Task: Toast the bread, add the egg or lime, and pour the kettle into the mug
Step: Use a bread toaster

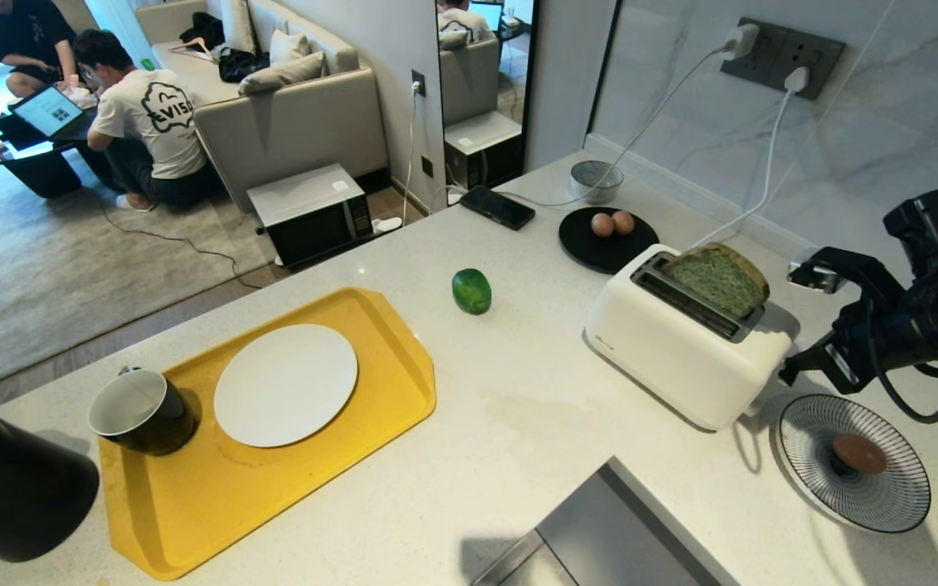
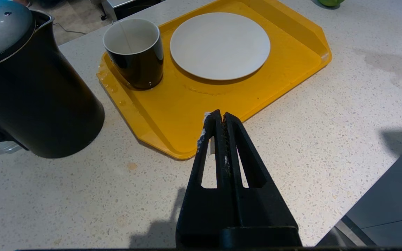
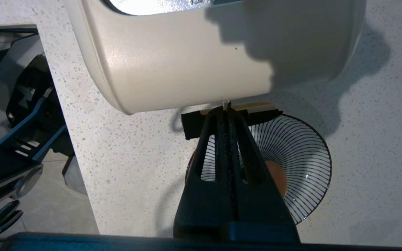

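A pale speckled table (image 1: 518,423) is seen in a living room with a sofa (image 1: 298,114). The bread (image 1: 720,279) is stood in the white toaster (image 1: 681,342). The right tool (image 3: 227,108), pressed together, is held at the toaster's lever (image 3: 229,118), above a striped dish (image 1: 892,488) with an egg (image 1: 860,452). The left tool (image 2: 219,116), also pressed together, is held near the yellow tray (image 2: 291,52), with mug (image 2: 134,52) and kettle (image 2: 30,87) beyond.

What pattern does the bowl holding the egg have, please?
Thin dark lines radiating on white, seen best in the right wrist view: bowl, egg.
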Available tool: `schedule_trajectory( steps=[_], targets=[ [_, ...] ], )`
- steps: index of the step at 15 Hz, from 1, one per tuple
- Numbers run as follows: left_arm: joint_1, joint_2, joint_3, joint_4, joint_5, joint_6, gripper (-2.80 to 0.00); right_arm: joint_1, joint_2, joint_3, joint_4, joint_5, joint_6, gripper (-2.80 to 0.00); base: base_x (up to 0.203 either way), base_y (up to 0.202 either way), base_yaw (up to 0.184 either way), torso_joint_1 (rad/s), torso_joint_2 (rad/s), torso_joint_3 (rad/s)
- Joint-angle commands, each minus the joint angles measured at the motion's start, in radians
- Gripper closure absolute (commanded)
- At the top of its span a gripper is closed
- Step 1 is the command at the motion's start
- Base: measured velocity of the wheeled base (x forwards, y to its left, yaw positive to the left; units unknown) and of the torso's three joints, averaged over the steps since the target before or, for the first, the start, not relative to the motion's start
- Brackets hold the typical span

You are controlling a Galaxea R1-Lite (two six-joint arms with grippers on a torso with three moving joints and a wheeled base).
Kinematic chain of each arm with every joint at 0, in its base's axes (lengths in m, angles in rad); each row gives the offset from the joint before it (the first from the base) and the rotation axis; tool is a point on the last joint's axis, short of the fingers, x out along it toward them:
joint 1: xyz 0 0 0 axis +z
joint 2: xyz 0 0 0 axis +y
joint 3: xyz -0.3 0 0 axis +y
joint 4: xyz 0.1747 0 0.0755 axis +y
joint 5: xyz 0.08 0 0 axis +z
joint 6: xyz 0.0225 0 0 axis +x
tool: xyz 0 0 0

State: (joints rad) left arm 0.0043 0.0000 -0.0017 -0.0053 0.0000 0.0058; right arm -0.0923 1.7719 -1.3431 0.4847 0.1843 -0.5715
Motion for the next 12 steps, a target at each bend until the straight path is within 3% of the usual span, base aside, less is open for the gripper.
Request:
schedule_trajectory(
  steps=[1, 12],
  targets=[
    [0.000, 0.001, 0.000, -0.001, 0.000, 0.000, 0.00, 0.002, 0.026, -0.008, 0.003, 0.001, -0.004, 0.00, 0.000, 0.000, 0.000, 0.000, 0.00, 0.000],
    [0.000, 0.002, 0.000, -0.001, 0.001, 0.000, 0.00, 0.000, 0.051, 0.001, 0.002, 0.003, 0.001, 0.00, 0.000, 0.000, 0.000, 0.000, 0.00, 0.000]
  ],
)
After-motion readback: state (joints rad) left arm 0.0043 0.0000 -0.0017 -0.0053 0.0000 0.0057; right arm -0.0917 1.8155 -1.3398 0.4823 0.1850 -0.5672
